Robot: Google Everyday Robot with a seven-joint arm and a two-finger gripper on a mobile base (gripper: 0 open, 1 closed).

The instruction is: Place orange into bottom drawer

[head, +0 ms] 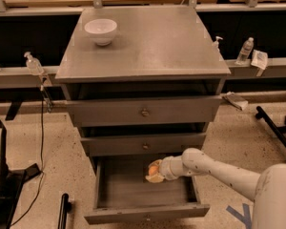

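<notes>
The gripper over the open bottom drawer.
You see its fingers clamped on the orange, apparently clear of the drawer floor.

The small round orange sits clasped in the end effector, over the right rear of the pulled-open, deep grey bottom drawer.

Readable text: none legible anywhere
Gripper: over the open bottom drawer — clasping the orange
</notes>
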